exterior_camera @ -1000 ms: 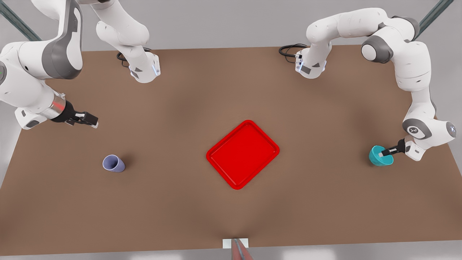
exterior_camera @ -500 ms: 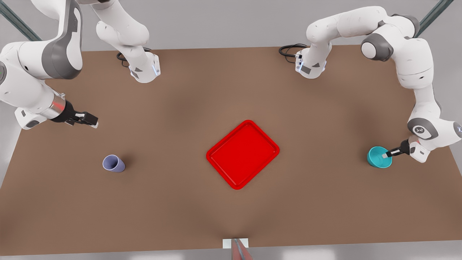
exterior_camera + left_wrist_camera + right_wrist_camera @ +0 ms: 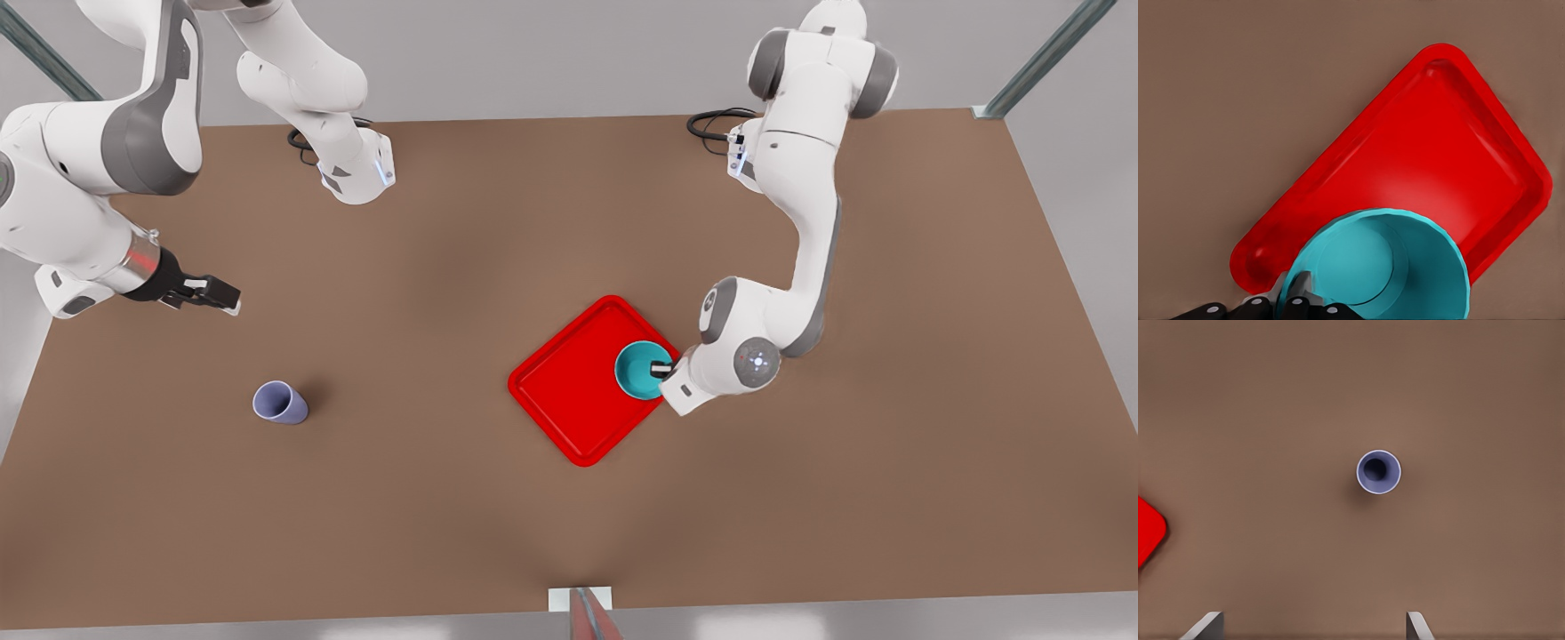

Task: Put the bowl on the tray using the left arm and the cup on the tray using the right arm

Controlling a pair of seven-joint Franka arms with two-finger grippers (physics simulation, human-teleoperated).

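Trouble spot number one is the small round teal bowl, which sits right of centre in the front view, over the tray corner nearest the arm carrying it. The left claw is pinched on the bowl's rim, one finger inside and one outside, and the left wrist view shows the same grip on the bowl with the flat red rounded-corner tray spread out beneath it. I can't tell from these shots whether the bowl is resting on the tray yet or hanging just above it.

My worry: the bowl is close to the raised rim of the tray. If the claw lets go there, the bowl's base could land half on the rim and tip or slide off onto the brown worktop. A rim pinch like that can also let the bowl swivel, so it may drop tilted.

Second risk is the small lavender handleless cup, standing at the lower left of the front view, well apart from the tray. The right claw waits above it at middle left, and its fingers are spread wide in the right wrist view, with the cup some way ahead of them. It's a narrow tumbler, so an off-centre approach could just knock it over.
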